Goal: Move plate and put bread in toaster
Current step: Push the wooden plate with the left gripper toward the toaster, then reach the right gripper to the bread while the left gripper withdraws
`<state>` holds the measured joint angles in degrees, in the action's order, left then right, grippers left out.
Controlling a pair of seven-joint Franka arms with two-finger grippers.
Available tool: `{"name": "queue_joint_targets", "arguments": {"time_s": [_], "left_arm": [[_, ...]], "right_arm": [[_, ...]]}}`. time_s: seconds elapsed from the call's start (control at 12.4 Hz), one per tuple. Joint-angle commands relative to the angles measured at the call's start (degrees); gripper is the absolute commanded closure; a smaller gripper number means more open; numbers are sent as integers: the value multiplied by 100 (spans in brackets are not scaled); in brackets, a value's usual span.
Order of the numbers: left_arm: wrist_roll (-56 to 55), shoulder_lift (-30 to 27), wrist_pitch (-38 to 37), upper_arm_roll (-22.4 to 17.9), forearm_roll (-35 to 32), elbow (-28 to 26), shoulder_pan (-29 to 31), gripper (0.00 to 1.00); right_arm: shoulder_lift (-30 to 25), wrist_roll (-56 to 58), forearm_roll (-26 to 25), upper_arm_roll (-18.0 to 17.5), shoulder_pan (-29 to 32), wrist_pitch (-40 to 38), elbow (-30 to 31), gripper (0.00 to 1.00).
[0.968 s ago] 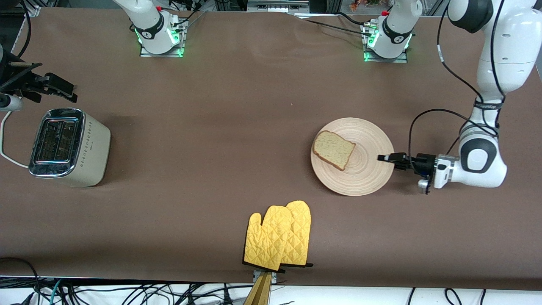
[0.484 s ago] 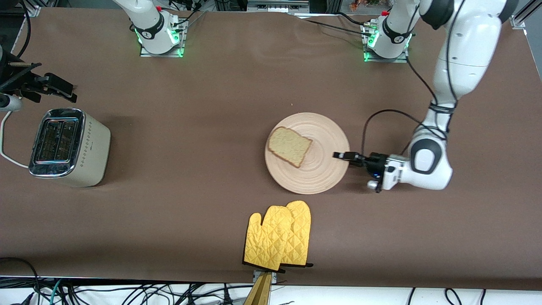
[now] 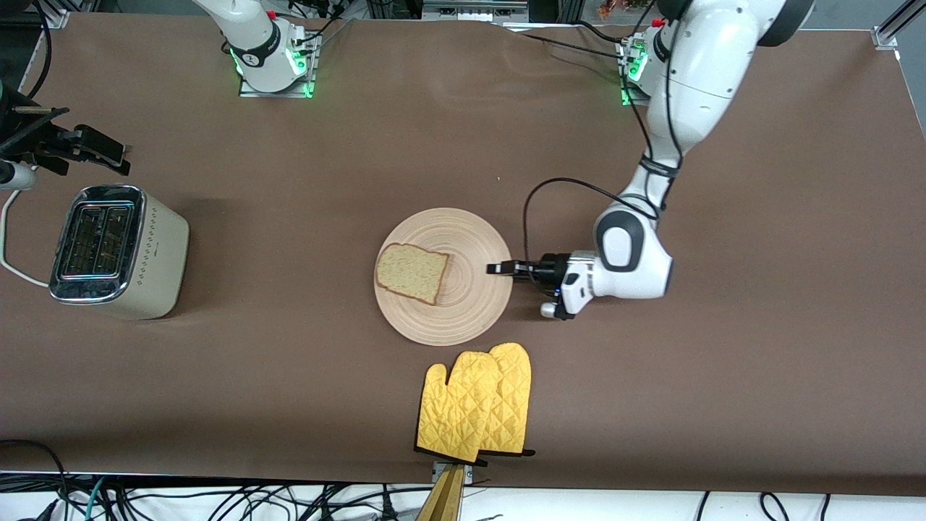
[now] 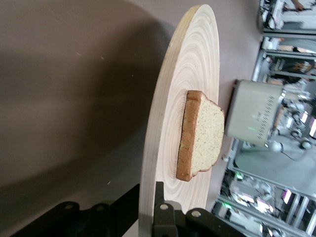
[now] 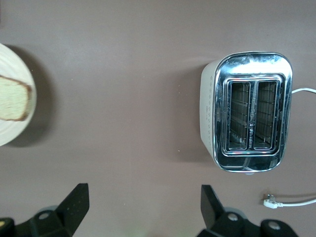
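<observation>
The round wooden plate (image 3: 470, 293) is held above the middle of the table with the bread (image 3: 411, 272) flat on it. My left gripper (image 3: 499, 269) is shut on the plate's rim at the side toward the left arm's end. In the left wrist view, the plate (image 4: 168, 123) passes between that gripper's (image 4: 148, 200) fingers, with the bread (image 4: 200, 136) and the toaster (image 4: 252, 118) past it. The cream toaster (image 3: 116, 250) stands at the right arm's end, both slots empty (image 5: 247, 111). My right gripper (image 3: 108, 155) waits open (image 5: 143, 205) above the table beside the toaster.
A pair of yellow oven mitts (image 3: 477, 401) lies near the table's front edge, just nearer the camera than the plate. The toaster's white cord (image 3: 11, 246) loops off the table's end, and its plug (image 5: 269, 200) rests on the cloth.
My left gripper has carried the plate, with the bread on it, from the left arm's end to above the middle of the table. The right arm has not moved.
</observation>
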<state>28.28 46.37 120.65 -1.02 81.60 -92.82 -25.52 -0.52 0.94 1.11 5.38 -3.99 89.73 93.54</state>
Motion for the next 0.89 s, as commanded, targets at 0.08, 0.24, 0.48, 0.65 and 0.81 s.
{"name": "queue_joint_targets", "arguments": {"time_s": [0.08,0.24,0.48,0.65,0.81], "left_arm": [[-95,135,231,-109,418,177,-444,100],[-77,144,240,-118,435,168,-454,100],[-60,206,249,-126,435,124,-454,100],[-77,171,231,-144,374,54,-384,74],[-60,66,91,-153,356,-121,-209,67]], "right_arm": [[-27,56,47,-11,47,-34,-29,0],[-27,56,47,-11,56,-43,-29,0],[-9,64,56,-28,30,-69,-28,0],[-1,56,30,-247,-23,-270,-29,0],[262,-23,-6,-423,-128,-717,-20,0]]}}
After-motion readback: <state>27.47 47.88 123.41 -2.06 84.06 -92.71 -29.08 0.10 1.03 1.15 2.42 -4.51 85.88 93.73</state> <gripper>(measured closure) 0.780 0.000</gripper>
